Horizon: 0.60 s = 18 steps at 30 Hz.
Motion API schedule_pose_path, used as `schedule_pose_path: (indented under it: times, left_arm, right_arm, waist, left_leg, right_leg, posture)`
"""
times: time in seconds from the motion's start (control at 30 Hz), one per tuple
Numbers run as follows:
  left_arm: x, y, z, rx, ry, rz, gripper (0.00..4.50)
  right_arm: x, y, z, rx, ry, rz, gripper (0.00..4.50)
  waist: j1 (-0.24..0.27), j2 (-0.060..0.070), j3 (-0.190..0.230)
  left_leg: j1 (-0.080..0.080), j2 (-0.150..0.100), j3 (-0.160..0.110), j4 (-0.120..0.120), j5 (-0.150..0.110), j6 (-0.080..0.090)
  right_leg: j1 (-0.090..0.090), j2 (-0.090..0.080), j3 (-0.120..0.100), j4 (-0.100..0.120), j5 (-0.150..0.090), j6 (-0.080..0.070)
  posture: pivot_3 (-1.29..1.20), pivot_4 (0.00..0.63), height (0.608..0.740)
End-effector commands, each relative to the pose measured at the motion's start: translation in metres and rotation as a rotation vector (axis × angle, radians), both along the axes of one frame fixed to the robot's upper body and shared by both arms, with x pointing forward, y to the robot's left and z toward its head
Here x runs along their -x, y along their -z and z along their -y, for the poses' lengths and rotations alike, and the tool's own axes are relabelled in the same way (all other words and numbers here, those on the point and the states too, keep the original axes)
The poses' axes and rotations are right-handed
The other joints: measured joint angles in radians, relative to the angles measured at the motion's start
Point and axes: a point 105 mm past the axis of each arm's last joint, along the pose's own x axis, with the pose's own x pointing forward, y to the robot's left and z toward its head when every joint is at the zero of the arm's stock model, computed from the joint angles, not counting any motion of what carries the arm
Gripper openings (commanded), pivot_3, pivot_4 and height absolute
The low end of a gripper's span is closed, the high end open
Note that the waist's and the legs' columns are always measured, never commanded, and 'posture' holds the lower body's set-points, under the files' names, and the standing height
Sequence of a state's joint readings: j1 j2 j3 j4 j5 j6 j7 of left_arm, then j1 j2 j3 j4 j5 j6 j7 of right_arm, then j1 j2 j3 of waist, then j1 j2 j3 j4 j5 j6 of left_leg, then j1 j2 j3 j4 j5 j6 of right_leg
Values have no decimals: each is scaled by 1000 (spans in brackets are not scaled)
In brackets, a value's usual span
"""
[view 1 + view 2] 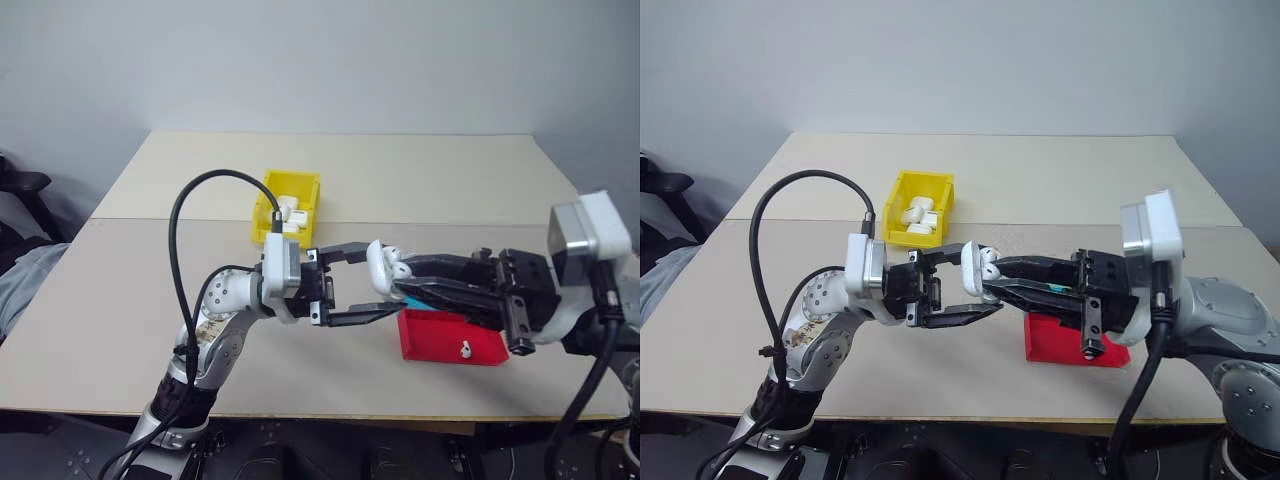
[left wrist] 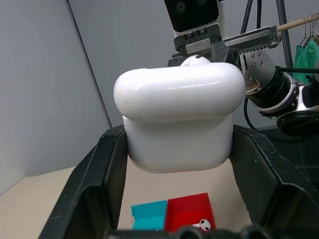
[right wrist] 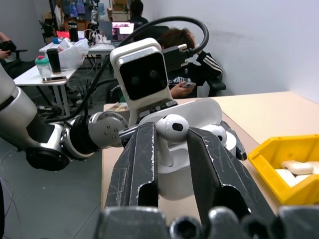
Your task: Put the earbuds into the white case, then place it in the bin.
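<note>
Holding the white case (image 2: 177, 124) up in the air over the table (image 1: 120, 300), our left gripper (image 1: 372, 285) has its two black fingers clamped on the case's sides, with the lid flipped open. Our right gripper (image 3: 172, 149) comes in from the other side and is pinched shut on one earbud (image 3: 171, 130) — its round head sticks up between the fingers and its stem points down. The two grippers meet tip to tip, so the earbud sits right at the open mouth of the case, and the right arm is the one that has to push it in. We think the stem must line up straight with its slot, or it will catch on the rim. One more earbud (image 1: 465, 349) lies in the red tray (image 1: 440, 340) down below, next to a teal tray (image 2: 148, 215) that is partly hidden under the arms. The yellow bin (image 1: 270, 205) stands further back on the table, well apart from the case, with some white things already inside it. We can see into the open case, where another earbud's head shows beside the held one, so one slot already looks full.
</note>
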<state>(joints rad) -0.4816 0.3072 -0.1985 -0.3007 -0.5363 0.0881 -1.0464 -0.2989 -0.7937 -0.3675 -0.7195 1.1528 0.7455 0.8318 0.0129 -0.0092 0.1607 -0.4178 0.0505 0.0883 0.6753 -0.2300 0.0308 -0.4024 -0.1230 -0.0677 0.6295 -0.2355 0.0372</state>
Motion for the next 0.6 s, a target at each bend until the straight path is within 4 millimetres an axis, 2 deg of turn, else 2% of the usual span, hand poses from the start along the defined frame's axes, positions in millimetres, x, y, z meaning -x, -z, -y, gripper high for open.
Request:
schedule_pose_path:
  times: [0.03, 0.13, 0.23, 0.3, 0.4, 0.6]
  left_arm:
    - [7, -9, -1, 31, 8, 52, 2788]
    - [7, -10, -1, 33, 7, 54, 2788]
    - [6, -9, 0, 28, 5, 56, 2788]
    - [6, -10, 0, 31, 6, 56, 2788]
    - [6, -10, 0, 31, 5, 55, 2788]
    - [3, -6, -1, 9, -2, 56, 2788]
  right_arm:
    - [4, -5, 1, 5, 1, 53, 967]
    - [5, -2, 1, 10, -2, 53, 967]
    - [5, 0, 0, 20, 8, 69, 1654]
    - [-1, 5, 0, 48, 51, 67, 2337]
    - [-1, 9, 1, 71, 49, 65, 2337]
    - [4, 0, 13, 75, 30, 96, 2337]
  waist:
    - [0, 0, 0]
    - [0, 0, 0]
    - [0, 0, 0]
    - [0, 0, 0]
    - [0, 0, 0]
    - [4, 0, 0]
  left_leg:
    - [0, 0, 0, 0, 0, 0]
    - [0, 0, 0, 0, 0, 0]
    - [0, 0, 0, 0, 0, 0]
    - [0, 0, 0, 0, 0, 0]
    - [0, 0, 0, 0, 0, 0]
    - [0, 0, 0, 0, 0, 0]
  right_leg:
    - [0, 0, 0, 0, 0, 0]
    - [0, 0, 0, 0, 0, 0]
    - [0, 0, 0, 0, 0, 0]
    - [0, 0, 0, 0, 0, 0]
    - [0, 0, 0, 0, 0, 0]
    - [0, 0, 0, 0, 0, 0]
  posture:
    - [0, 150, 740]
    - [0, 150, 740]
    - [0, 150, 740]
    - [0, 150, 740]
    - [0, 150, 740]
    - [0, 150, 740]
